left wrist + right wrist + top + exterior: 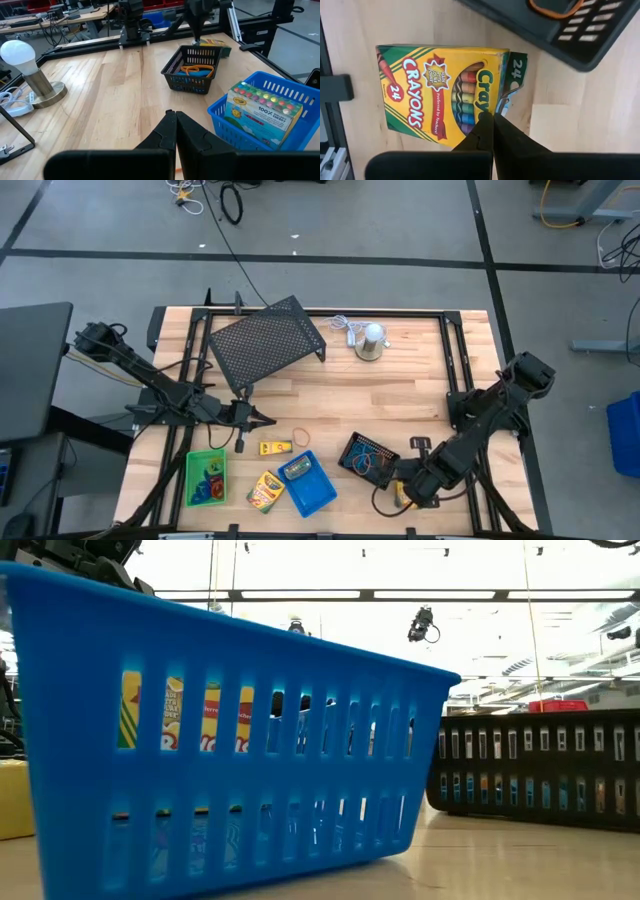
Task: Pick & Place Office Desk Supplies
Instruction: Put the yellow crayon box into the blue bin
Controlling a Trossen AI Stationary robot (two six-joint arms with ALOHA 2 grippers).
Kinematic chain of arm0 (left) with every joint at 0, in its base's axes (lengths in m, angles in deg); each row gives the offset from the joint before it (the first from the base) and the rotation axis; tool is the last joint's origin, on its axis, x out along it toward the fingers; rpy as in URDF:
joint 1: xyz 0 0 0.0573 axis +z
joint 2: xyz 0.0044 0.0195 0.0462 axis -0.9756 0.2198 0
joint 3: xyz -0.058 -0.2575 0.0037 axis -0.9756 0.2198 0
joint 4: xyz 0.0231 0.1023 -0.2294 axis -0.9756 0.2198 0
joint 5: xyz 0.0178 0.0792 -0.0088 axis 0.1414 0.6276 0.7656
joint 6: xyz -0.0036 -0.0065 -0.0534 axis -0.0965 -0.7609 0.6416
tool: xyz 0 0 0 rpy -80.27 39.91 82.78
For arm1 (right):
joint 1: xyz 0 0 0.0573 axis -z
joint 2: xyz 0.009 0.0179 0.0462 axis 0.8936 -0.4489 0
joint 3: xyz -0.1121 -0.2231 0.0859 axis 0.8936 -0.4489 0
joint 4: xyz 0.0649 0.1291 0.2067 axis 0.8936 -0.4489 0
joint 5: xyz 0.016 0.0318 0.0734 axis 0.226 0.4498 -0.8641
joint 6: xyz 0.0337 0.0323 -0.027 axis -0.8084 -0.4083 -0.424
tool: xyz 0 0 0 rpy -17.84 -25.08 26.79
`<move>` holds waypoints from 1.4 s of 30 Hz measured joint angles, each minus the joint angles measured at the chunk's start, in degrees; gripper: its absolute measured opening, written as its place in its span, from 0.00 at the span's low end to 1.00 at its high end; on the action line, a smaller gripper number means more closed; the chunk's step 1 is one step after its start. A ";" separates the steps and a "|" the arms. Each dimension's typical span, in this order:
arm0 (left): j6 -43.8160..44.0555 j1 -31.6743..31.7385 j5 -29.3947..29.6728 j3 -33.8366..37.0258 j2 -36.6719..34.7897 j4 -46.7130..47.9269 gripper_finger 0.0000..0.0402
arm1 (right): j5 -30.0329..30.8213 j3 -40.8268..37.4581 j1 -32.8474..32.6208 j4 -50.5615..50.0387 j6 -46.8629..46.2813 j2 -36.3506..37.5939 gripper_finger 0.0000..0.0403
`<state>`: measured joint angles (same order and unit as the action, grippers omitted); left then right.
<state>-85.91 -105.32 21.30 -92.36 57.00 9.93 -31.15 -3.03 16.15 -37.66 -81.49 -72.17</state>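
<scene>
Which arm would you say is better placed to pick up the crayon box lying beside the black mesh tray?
The right. Its gripper, shut, hangs directly over that crayon box next to the black mesh tray. The left gripper, also shut, sits across the table near the orange loop.

The high view looks straight down from above on the whole wooden table [400, 385] and both arms, far enough off to take in the floor around it. The low view sits at table-top height, so close behind the blue tray [230, 740] that the tray fills most of it, and faces level into the room, while the left wrist view looks forward along the table past that tray [260, 112] to the black mesh tray [192, 70]. The right wrist view looks down from very near on a crayon box [442, 95], sharing that mesh tray's [570, 30] corner with the left wrist view.
</scene>
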 joint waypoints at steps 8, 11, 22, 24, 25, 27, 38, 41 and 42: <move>0.09 0.01 0.00 0.00 0.00 -0.08 0.02 | 1.69 0.04 -1.87 -1.09 -3.32 0.09 0.00; 0.40 0.01 0.00 0.00 0.00 -0.14 0.02 | 2.26 0.35 -1.95 -1.98 -4.90 0.09 0.00; 0.85 0.00 0.16 0.00 -0.02 -2.10 0.02 | 8.74 10.79 -2.28 -12.29 -5.20 0.15 0.00; 1.17 0.01 0.15 0.00 -0.02 -2.10 0.02 | 9.23 11.91 -2.28 -13.60 -5.15 0.15 0.00; 1.41 0.01 0.15 0.00 -0.02 -2.14 0.02 | 9.39 12.23 -2.28 -14.30 -5.18 0.15 0.00; 2.37 0.01 0.17 0.00 -0.02 -2.70 0.02 | 10.68 12.74 -2.28 -16.15 -5.18 0.14 0.00; 9.24 0.26 3.31 -0.02 0.52 -16.24 0.02 | 20.25 17.77 -0.30 -26.14 -2.40 -2.19 0.00; 10.69 1.25 3.02 -0.02 1.84 -18.90 0.02 | 22.37 18.95 0.33 -26.92 -1.11 -2.21 0.00; 11.36 1.70 2.98 -0.02 2.52 -19.52 0.02 | 22.75 19.25 0.50 -27.36 -0.77 -2.21 0.00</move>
<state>-74.55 -103.62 24.28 -92.38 59.51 -9.59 -8.40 16.22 16.65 -65.02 -82.26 -74.38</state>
